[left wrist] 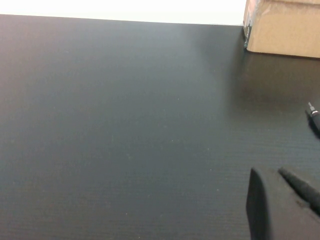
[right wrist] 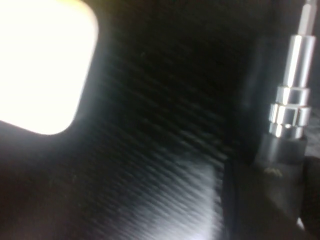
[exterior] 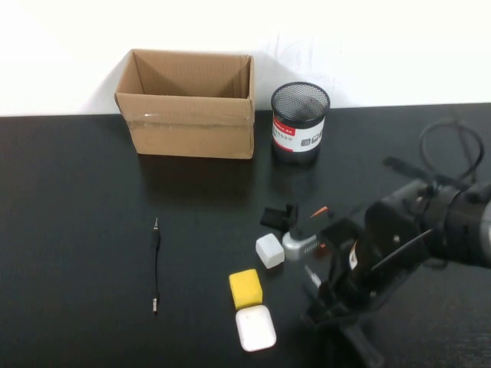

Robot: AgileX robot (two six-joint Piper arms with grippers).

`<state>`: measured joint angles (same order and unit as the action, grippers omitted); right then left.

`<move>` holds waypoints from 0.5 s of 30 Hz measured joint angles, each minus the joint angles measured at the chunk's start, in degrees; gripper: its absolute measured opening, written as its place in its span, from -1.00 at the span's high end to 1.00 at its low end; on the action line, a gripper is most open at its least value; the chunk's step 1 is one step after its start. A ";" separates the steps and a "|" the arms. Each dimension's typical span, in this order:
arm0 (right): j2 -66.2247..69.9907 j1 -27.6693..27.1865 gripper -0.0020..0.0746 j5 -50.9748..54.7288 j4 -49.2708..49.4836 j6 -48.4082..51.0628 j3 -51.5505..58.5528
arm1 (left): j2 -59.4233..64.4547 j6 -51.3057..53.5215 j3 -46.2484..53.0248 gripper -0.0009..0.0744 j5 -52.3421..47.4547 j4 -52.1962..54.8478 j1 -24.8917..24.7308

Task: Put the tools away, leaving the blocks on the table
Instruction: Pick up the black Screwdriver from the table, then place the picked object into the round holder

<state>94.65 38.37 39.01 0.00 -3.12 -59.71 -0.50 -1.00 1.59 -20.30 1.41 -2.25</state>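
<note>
The thin black audio cable lies alone on the table at the left; its tip shows in the left wrist view. A white block, a yellow block and a second white block sit at centre. My right gripper is low beside them, shut on the thick screwdriver by its black handle, next to a white block. No orange block or scissors show; a red-orange sliver peeks out by the arm. My left gripper hovers over bare table at the left.
An open cardboard box stands at the back, also in the left wrist view. A black mesh pen cup stands to its right. The right arm and its cables cover the table's right side.
</note>
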 joint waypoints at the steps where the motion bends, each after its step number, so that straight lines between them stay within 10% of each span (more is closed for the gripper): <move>1: -1.48 0.00 0.96 -0.41 -1.43 -0.69 -0.57 | 0.00 0.00 0.00 0.99 0.00 0.00 0.00; 15: -10.82 -4.38 0.96 -43.73 -21.15 -9.77 -1.61 | 0.00 0.00 0.00 0.99 0.00 0.00 0.00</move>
<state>83.83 33.98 -4.72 -21.15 -12.89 -61.32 -0.50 -1.00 1.59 -20.30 1.41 -2.25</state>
